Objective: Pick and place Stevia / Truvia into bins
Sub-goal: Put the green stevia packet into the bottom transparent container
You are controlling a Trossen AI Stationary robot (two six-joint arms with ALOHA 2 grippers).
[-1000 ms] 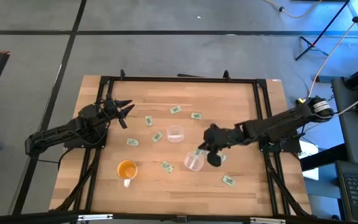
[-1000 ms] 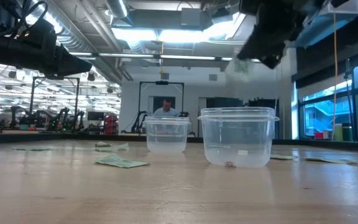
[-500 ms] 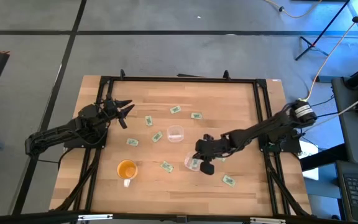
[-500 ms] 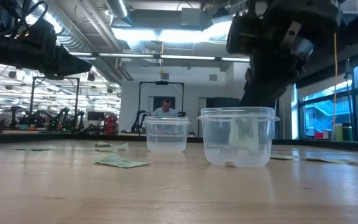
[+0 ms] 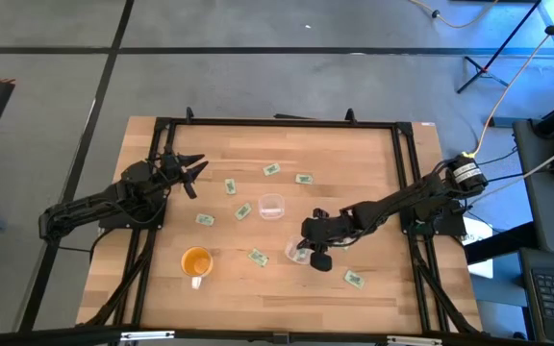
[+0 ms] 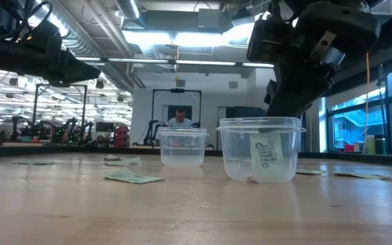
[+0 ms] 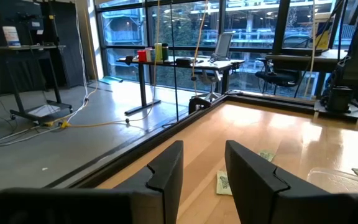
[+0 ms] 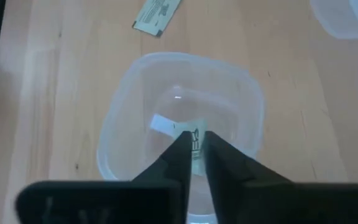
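1. The right gripper (image 5: 308,254) hangs directly above the nearer clear bin (image 5: 299,252), its two fingers (image 8: 178,157) parted only by a narrow gap and gripping nothing.
2. Inside that bin (image 6: 261,149), one Stevia / Truvia packet (image 6: 266,152) stands tilted against the clear wall; the right wrist view shows the same packet (image 8: 185,138) just beyond the fingertips, apart from them.
3. The second clear bin (image 5: 272,206) stands near the table's middle, well apart from the first, and appears to hold no packet in the low view (image 6: 182,146).
4. Other pale green packets lie scattered on the wooden table (image 5: 373,163): two (image 5: 272,170) toward the far edge, several between the bins and the left arm, one (image 5: 258,257) between the orange cup (image 5: 196,261) and the nearer bin, and one (image 5: 355,279) close to the front right.
5. The left gripper (image 5: 192,173) waits over the table's left side, raised off the wood, its fingers (image 7: 166,171) moderately spread and holding nothing.
6. A person (image 6: 179,118) shows in the room far behind the table.
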